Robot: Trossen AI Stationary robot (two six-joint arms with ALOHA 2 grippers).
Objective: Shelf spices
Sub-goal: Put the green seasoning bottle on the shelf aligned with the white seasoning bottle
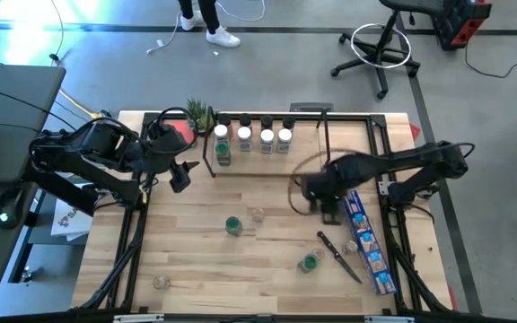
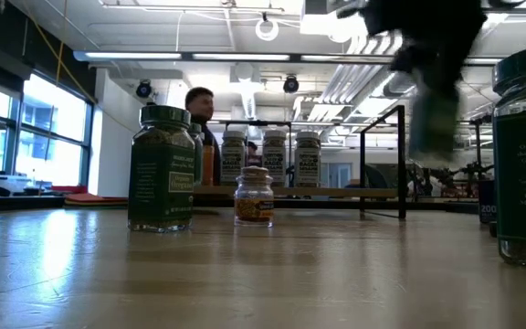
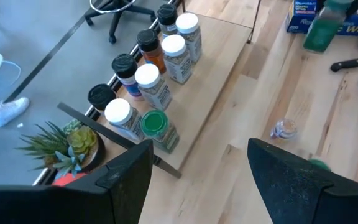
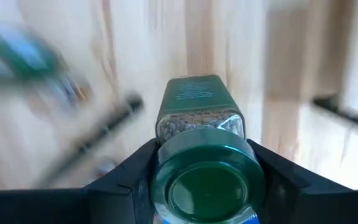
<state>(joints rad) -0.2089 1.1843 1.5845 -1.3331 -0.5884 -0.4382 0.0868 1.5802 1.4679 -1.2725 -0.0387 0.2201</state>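
The right gripper [image 4: 205, 180] pinches a green-capped spice jar [image 4: 202, 134] beside the blue box [image 1: 367, 240]. The left gripper [image 3: 197, 177], spread, hovers near the shelf [image 3: 225, 59].

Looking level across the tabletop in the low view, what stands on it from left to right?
Green-capped jar → small amber jar → blurred jar in the right tool, up in the air → big green-capped jar at the right edge. The shelf with its white-capped jars stands farther back.

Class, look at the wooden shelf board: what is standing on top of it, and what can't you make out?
On the shelf stand white-capped jars, a green-capped jar, and black-capped jars behind. The back jars' contents are mostly covered.
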